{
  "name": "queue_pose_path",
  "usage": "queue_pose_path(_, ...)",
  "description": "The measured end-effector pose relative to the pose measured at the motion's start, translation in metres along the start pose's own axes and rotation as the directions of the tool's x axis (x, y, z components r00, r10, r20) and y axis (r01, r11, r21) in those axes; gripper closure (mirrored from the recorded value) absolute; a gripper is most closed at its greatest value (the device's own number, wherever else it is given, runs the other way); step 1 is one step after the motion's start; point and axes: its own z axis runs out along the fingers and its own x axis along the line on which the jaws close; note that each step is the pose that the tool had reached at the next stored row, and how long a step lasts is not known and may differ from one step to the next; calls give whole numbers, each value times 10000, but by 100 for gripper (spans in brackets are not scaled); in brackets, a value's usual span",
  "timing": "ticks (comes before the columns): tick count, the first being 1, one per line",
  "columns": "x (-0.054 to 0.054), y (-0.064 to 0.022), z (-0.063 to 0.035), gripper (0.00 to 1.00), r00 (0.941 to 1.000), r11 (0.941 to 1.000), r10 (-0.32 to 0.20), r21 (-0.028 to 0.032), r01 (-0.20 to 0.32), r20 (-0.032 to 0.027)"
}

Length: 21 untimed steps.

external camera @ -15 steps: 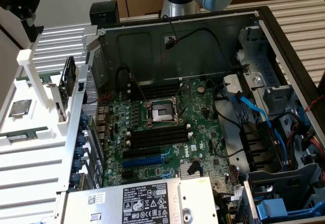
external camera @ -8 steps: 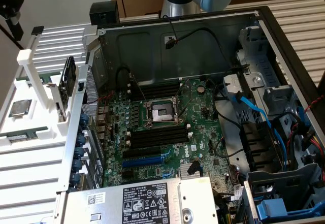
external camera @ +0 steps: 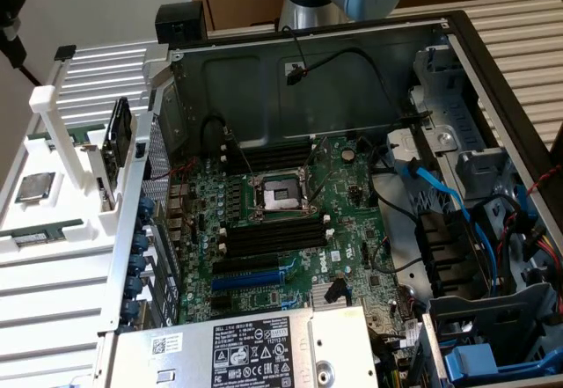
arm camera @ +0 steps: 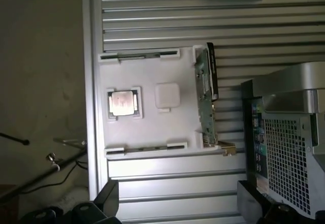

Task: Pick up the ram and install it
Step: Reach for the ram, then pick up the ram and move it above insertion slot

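A white holder (arm camera: 152,76) lies on the ribbed metal table beside the open computer case. One ram (arm camera: 144,149) stick sits edge-up in the holder's slot, a thin green strip (external camera: 40,233) in the exterior view. A second ram stick (arm camera: 139,56) fills the opposite slot. My gripper (arm camera: 177,203) hovers high above the holder, open, its two black fingers (arm camera: 109,198) spread wide with nothing between them. The motherboard's long black slots (external camera: 273,234) lie inside the case.
The holder also carries a square silver processor chip (arm camera: 123,103) and an expansion card (arm camera: 205,97) standing upright at the side nearest the case. The case wall (arm camera: 289,148) rises right next to it. Cables (external camera: 440,194) cross the case's interior. The table edge (arm camera: 91,107) borders the floor.
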Motion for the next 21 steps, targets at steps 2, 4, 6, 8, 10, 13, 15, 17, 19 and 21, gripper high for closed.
queue_pose_path(2,73,37,-1,1,10000,10000,-6,0,6,0)
queue_pose_path(4,155,68,-2,1,10000,10000,-8,-1,8,1)
queue_pose_path(6,244,94,-4,1,10000,10000,-12,-1,12,0)
queue_pose_path(8,327,120,-6,1,10000,10000,-16,-1,16,-1)
queue_pose_path(10,401,149,-7,1,10000,10000,-20,-1,20,0)
queue_pose_path(13,445,160,-9,1,10000,10000,-26,-2,26,-2)
queue_pose_path(15,445,160,-8,1,10000,10000,-26,-3,26,-1)
queue_pose_path(17,445,160,-8,1,10000,10000,-26,-3,26,-1)
queue_pose_path(19,446,160,-8,1,10000,10000,-26,-2,26,-1)
queue_pose_path(21,446,160,-8,1,10000,10000,-25,-3,25,-1)
